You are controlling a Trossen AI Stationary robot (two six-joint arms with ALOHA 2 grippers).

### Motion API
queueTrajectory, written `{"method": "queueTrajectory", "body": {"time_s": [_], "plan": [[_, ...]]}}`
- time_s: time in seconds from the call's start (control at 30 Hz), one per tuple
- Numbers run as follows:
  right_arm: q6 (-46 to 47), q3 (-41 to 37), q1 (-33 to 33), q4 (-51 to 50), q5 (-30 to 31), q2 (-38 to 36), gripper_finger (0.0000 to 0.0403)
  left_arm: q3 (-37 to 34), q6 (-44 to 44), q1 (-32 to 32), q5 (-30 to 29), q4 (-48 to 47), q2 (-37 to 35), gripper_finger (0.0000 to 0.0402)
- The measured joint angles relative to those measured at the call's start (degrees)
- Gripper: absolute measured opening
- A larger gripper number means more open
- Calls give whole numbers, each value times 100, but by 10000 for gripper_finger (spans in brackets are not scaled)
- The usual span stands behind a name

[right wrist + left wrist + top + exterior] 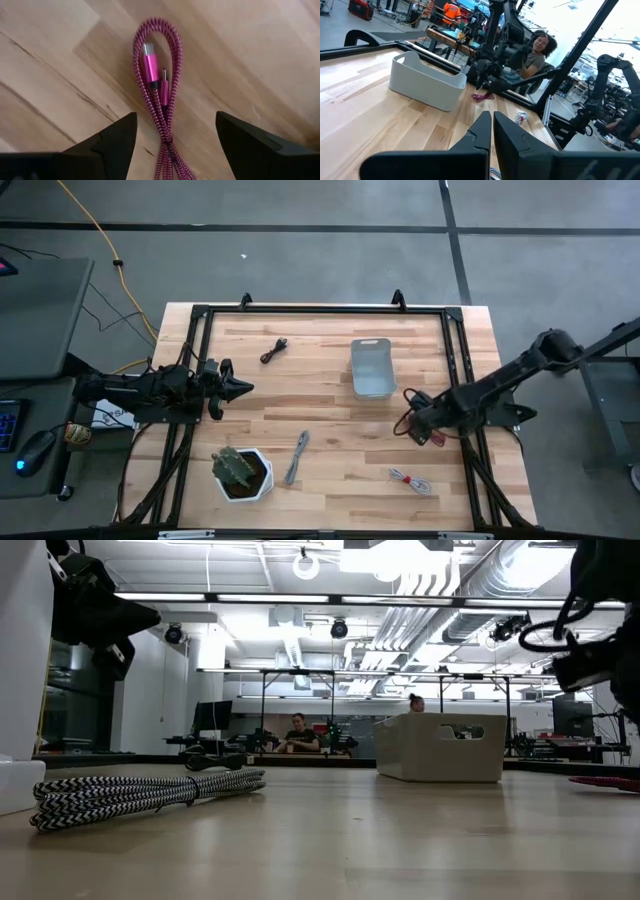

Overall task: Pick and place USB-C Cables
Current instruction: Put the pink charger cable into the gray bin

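Right gripper (172, 142) spread wide, holding nothing, hanging right over the dark red cable (159, 90), which lies flat on the table (330, 470) between its 2 fingers, not touching either. In the overhead view this gripper (418, 428) sits just off the near right corner of the tray (372, 368).

Risk: the bundle is thin and flat, so the fingertips could close above it or scrape wood. They could also catch just 1 strand of the loop, letting the rest dangle and snag the tray rim on transfer.

Cable long axis runs straight ahead from the gripper, crosswise to the closing direction. Looped end points away; both plugs lie inside the loop; the gathered strands run back under the wrist.

Left gripper (238, 388) pinched shut, empty, parked at the far side of the table from the right gripper.
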Motion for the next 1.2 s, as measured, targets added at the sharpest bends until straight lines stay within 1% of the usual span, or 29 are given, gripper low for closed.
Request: {"method": "queueTrajectory", "body": {"time_s": [0.17,0.4,0.63,1.2], "plan": [[-14,0,94,220,-33,483,261,-1,0,0,-1,2,2,1],[-10,52,247,217,28,961,261,-1,0,0,-1,0,0,1],[136,31,389,226,226,942,261,-1,0,-2,-1,2,1,1],[182,11,409,265,220,919,261,-1,0,-2,-1,0,0,1]]}}
